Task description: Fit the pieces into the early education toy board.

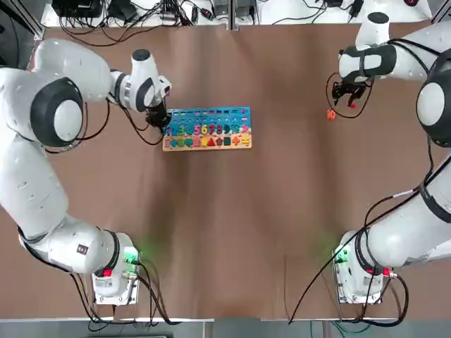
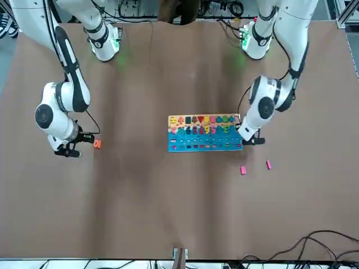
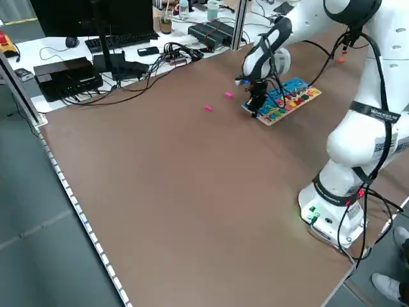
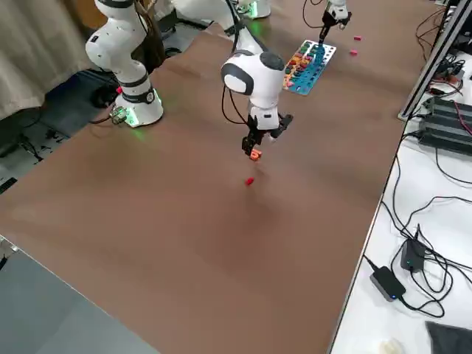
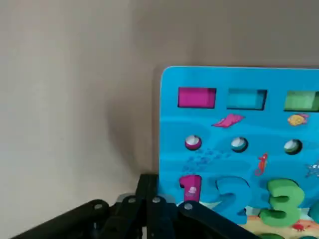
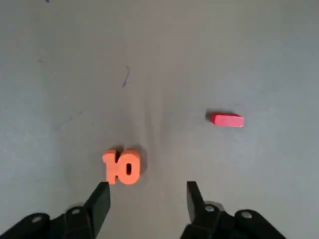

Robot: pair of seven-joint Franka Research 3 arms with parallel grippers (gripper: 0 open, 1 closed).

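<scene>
Early education toy board (image 1: 208, 129) lies flat on the brown desk (image 1: 232, 225), and the left tool (image 1: 158, 118), clenched with nothing in it, stands at the board's left end. The right tool (image 6: 148, 199) hangs over the desk well apart from the board, fingers parted and empty, with the orange "10" piece (image 6: 122, 167) just beside it and the red piece (image 6: 227, 120) a little farther off. Two pink pieces (image 2: 243, 170) lie loose on the desk beyond the board.

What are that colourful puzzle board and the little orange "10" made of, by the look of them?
The board looks like painted wood: a smooth matt blue printed face, a visibly thick edge, and a sandy-yellow printed strip filled with coloured shapes along one long side in the top view. The orange 10 seems chunky painted wood or dense foam; its rounded matt edges leave that open.
</scene>
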